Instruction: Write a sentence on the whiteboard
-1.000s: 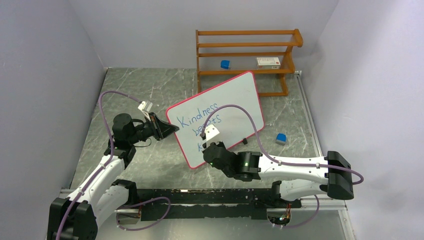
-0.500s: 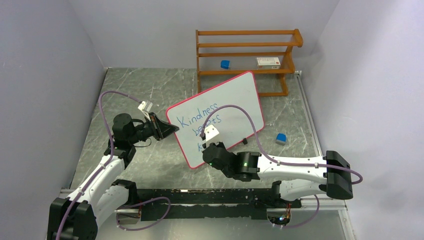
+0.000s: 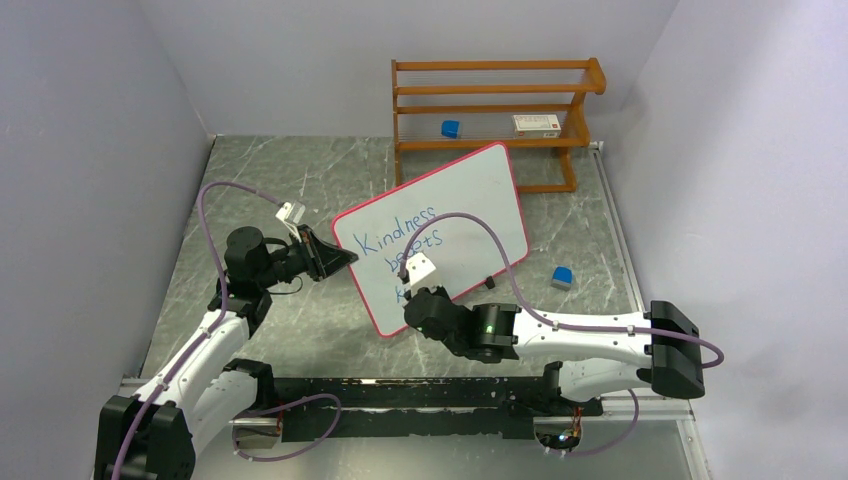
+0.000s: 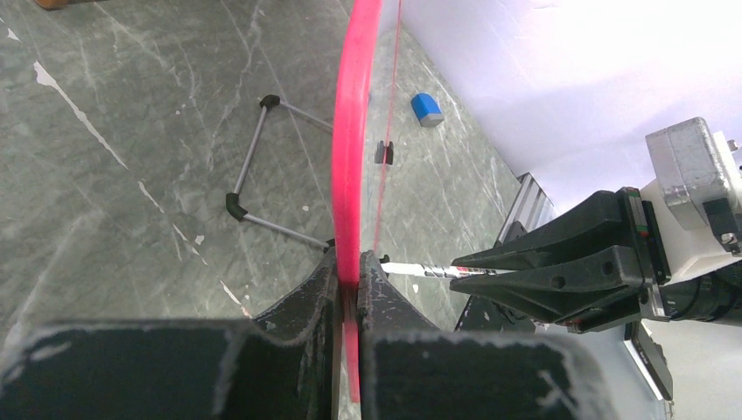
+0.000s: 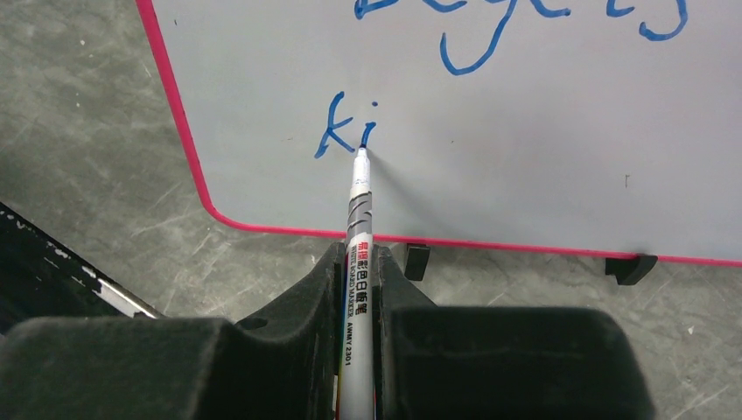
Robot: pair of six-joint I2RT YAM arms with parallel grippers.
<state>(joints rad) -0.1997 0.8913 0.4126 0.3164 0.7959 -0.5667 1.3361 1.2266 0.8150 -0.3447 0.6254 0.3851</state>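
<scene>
the whiteboard point(image 3: 435, 235) stands propped at a slant on the table point(image 3: 280, 180), turned a little askew, with a wooden rack point(image 3: 495, 90) behind it. it rests only on small black feet point(image 5: 417, 260) and a thin wire prop point(image 4: 254, 166) at its back, so it would likely slide or rock under a pen's push. that seems to be why the left gripper point(image 4: 350, 262) is clenched on the red rim at the whiteboard's left edge, one jaw on each face, bracing it from the side and leaving the writing face clear. the right gripper point(image 5: 360, 254) is clamped on a marker point(image 5: 359, 210), whose barrel lies along the slot between the jaws with the tip reaching out ahead, which gives a firm hold and leaves the tip in plain sight. the tip touches the whiteboard at the foot of the "i", low on the whiteboard near its bottom left corner. the sentence point(image 3: 398, 238) runs in blue from the whiteboard's upper left downward: "kindness", then "begets", then a third line that reads only "ki". judging by this, the last word is barely begun, and the stroke to come should carry on rightward along the whiteboard's lower edge.
</scene>
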